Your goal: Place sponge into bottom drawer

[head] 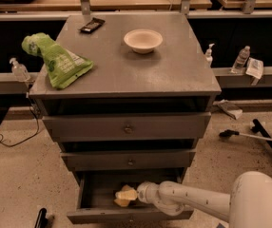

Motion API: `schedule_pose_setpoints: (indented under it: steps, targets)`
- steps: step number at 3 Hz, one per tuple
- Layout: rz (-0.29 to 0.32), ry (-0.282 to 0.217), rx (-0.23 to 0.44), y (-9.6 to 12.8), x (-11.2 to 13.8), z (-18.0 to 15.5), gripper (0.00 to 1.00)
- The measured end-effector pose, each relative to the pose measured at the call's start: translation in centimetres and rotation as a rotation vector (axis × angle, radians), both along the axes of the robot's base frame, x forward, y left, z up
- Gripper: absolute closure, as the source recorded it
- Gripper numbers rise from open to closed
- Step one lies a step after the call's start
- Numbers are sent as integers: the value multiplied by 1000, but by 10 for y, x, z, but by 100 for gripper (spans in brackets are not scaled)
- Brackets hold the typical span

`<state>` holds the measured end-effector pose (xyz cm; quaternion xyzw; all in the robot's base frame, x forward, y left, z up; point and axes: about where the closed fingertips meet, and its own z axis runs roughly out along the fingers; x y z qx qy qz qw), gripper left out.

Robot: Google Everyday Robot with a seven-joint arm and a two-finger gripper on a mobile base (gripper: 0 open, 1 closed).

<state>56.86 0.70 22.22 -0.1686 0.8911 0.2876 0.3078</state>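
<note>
Three grey drawers are stacked in the front of the metal table [126, 77]. The top drawer [126, 127] and the middle drawer [129, 161] are pushed nearly in, each with a dark gap above its front. The bottom drawer [102, 216] is pulled out toward the camera and its dark interior is exposed.

The robot's white arm [193, 202] enters from the lower right, reaching leftward from the rounded white body [259, 201] over the right part of the open drawer. The end effector [135, 194] lies inside the bottom drawer, near its middle. It is open, with the sponge [124, 196] at the tip. The sponge, pale yellow, is tilted and sits within the drawer's outline, just behind the drawer front. Whether it touches the drawer floor cannot be told.

On the table, a green bag [57, 61] lies at the left edge, a white bowl [143, 40] stands upright near the back centre, and a flat dark object [92, 25] rests at the back left. These three are well apart from one another.

A pump bottle [18, 70] stands on the ledge to the left of the table. Another pump bottle [209, 55] and a clear water bottle [241, 58] stand on the ledge to the right.
</note>
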Motion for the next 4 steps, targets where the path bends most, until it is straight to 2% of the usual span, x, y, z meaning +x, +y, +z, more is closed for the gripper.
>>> schedule_pose_setpoints:
  steps: [2,3,4]
  targets:
    - [9,-18,-2,1,0,2,0]
    - [-66,-77,14,-16,5,10,0]
    - [-113,-107,35,-28,10,16,0]
